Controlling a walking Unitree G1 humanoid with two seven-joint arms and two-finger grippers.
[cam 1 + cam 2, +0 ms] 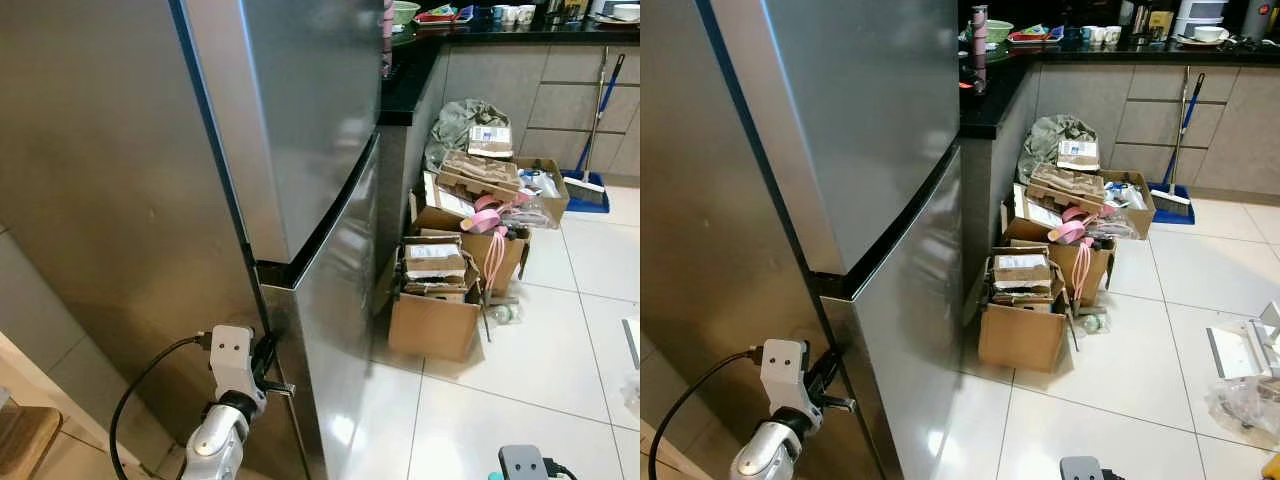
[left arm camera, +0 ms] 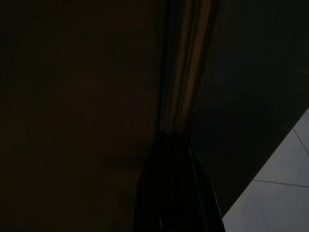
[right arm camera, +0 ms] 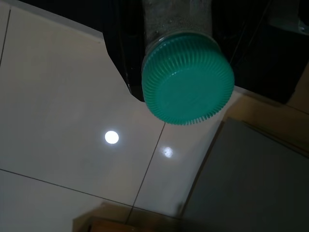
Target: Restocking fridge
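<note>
**Left claw at the fridge door seam**

The left gripper (image 1: 268, 368) is set at lower centre-left against the fridge (image 1: 300, 120) door edge; its finger spread cannot be told. A green-capped jar (image 3: 188, 82) is held in the right gripper. Open tiled floor (image 1: 520, 400) is seen lower right, edged by cardboard boxes (image 1: 440, 290).

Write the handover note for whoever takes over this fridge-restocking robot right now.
Left claw: at the edge of the tall stainless-steel fridge's lower door; whether its fingers are open cannot be told.
Right claw: holds a clear jar with a ribbed green lid, low over the white tiled floor.
Done: jar in hand.
Left: both fridge doors look closed; open one, put the jar inside.
</note>
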